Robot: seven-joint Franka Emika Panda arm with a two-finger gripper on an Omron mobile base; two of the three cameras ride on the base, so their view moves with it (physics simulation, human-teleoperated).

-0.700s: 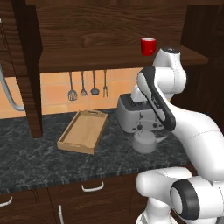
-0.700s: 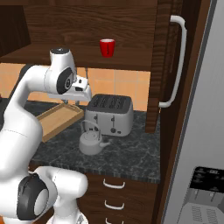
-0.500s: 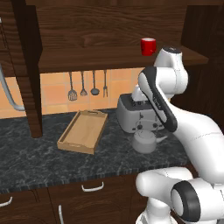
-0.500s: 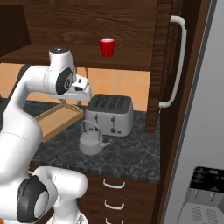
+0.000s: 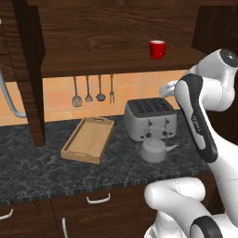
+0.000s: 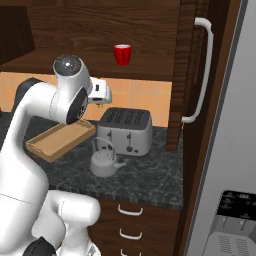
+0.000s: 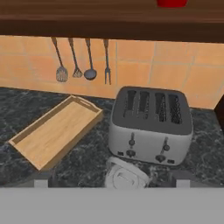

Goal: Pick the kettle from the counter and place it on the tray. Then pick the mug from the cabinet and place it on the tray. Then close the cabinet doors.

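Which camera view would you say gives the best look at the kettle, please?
The left base view: the kettle stands whole on the counter before the toaster, spout and wire handle clear. The right base view shows it whole too, slightly smaller. The hand view catches its top at the bottom edge.

Light-wood tray (image 5: 88, 141), grey metal kettle (image 5: 154, 150), speckled stone counter (image 5: 42, 174).

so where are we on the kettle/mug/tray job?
Nothing looks done yet. The kettle sits on the counter in front of the toaster, and the tray holds nothing. In hand: the arm is raised above the toaster, with the hand view looking down at the kettle, but the hand is drawing back and tilting up toward the mug's shelf. Left: both placements, the mug on the cabinet shelf, and the open cabinet doors.
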